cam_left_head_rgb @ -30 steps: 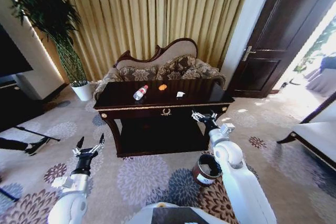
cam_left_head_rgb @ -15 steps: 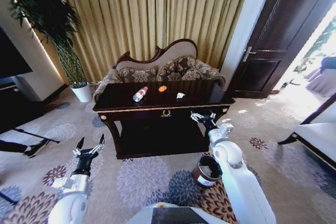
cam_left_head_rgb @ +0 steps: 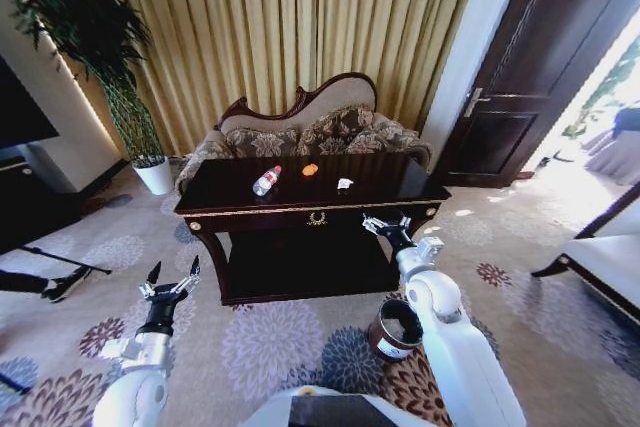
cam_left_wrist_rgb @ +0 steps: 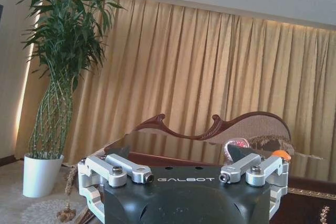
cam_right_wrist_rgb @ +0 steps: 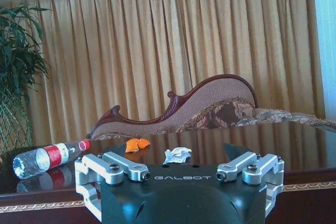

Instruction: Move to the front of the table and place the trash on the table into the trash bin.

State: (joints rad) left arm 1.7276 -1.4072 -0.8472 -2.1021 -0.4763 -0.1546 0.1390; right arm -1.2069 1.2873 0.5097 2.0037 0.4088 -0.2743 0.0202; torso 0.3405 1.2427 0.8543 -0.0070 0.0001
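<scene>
**Q:** What's sitting closest to the robot, going outward from the table [cam_left_head_rgb: 300,202]?

**A:** Nearest is the left gripper [cam_left_head_rgb: 171,277], hanging over the carpet [cam_left_head_rgb: 270,337] well short of the table's front left leg, fingers spread wide and holding nothing. The trash bin [cam_left_head_rgb: 396,329] is standing on the floor just in front of the table's right front corner, beside the right arm. The right gripper [cam_left_head_rgb: 386,225] is hovering just off the table's front edge, right of the gold emblem [cam_left_head_rgb: 316,216], jaws spread and empty too.

**Q:** And the trash itself?

**A:** All of it is lying on the tabletop. The bottle [cam_right_wrist_rgb: 48,157] is resting on its side toward the table's left half, red cap pointing toward the back. The orange piece [cam_right_wrist_rgb: 136,144] is sitting near the middle, further back, and the white scrap [cam_right_wrist_rgb: 176,155] is lying right of it, a bit closer to the front edge. Behind the table there's a sofa [cam_left_head_rgb: 305,127], then the gold curtains [cam_left_head_rgb: 290,27], with a potted plant [cam_left_head_rgb: 120,77] standing off the table's far left corner.
</scene>
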